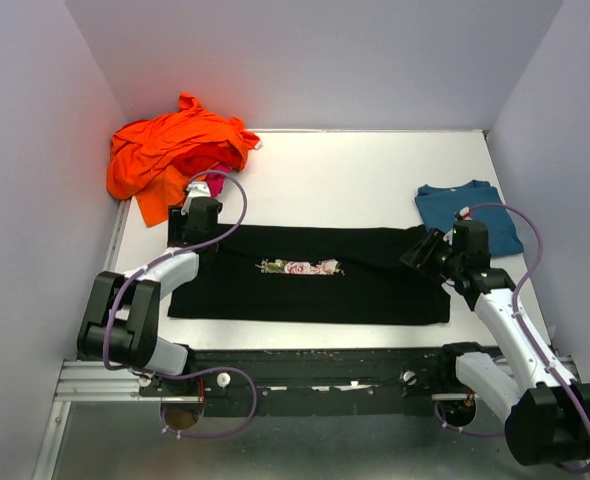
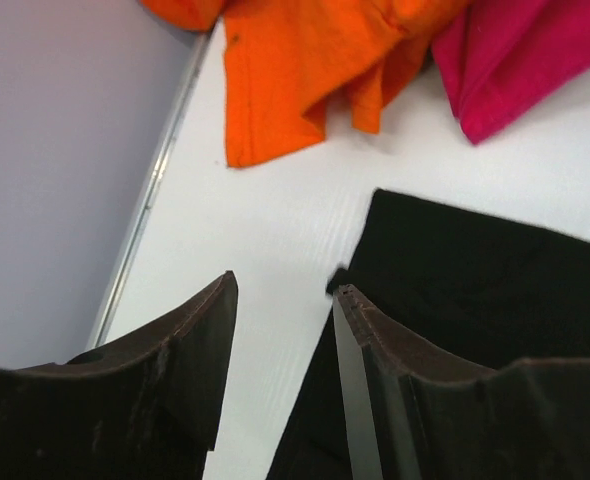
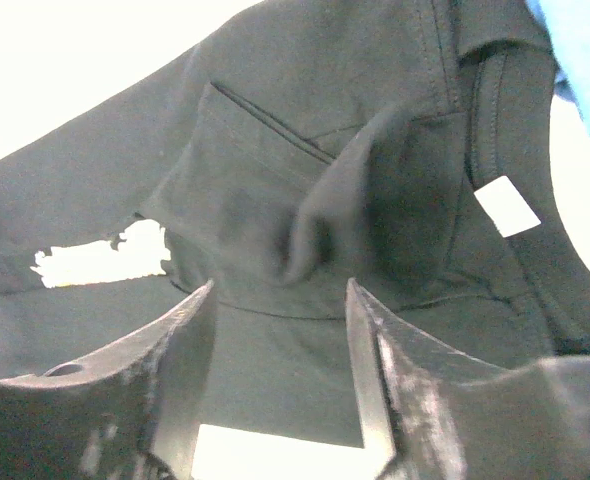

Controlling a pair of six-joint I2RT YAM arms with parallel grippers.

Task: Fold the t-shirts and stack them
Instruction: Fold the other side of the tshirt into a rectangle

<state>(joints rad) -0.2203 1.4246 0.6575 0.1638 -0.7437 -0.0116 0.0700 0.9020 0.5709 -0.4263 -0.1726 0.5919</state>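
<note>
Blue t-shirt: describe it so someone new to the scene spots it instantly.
On the white table, look right of the long black shirt. The blue t-shirt lies just beyond the right end effector. It is the only blue cloth, lying flat, unlike the crumpled orange heap far left.

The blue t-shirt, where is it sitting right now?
In the top view, the teal-blue t-shirt lies on the right side of the table, toward the back, just beyond the right end effector and the black t-shirt.
</note>
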